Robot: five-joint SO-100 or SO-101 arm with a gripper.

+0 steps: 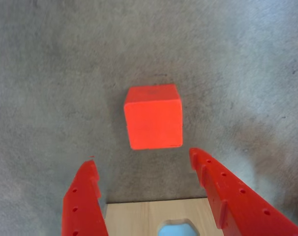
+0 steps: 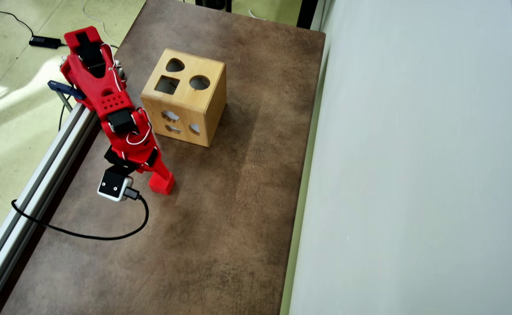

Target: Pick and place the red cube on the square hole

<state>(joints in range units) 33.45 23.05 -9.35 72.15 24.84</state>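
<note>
The red cube [image 1: 153, 118] rests on the grey-brown table in the middle of the wrist view, just beyond my fingertips and not between them. My gripper [image 1: 141, 158] is open, its red fingers [image 1: 82, 201] spread wider than the cube and holding nothing. In the overhead view the cube [image 2: 164, 186] shows at the low end of the red arm, hard to separate from the gripper [image 2: 153, 171]. The square hole [image 2: 167, 85] is in the top face of the wooden box [image 2: 194, 113], up and to the right of the gripper. It is out of sight in the wrist view.
The box edge [image 1: 139, 219] shows at the bottom of the wrist view, with a side cut-out [image 1: 177, 230] showing blue inside. A metal rail [image 2: 41, 175] runs along the table's left edge, a black cable [image 2: 85, 236] trails from the wrist camera, and a pale wall [image 2: 413, 157] stands at the right.
</note>
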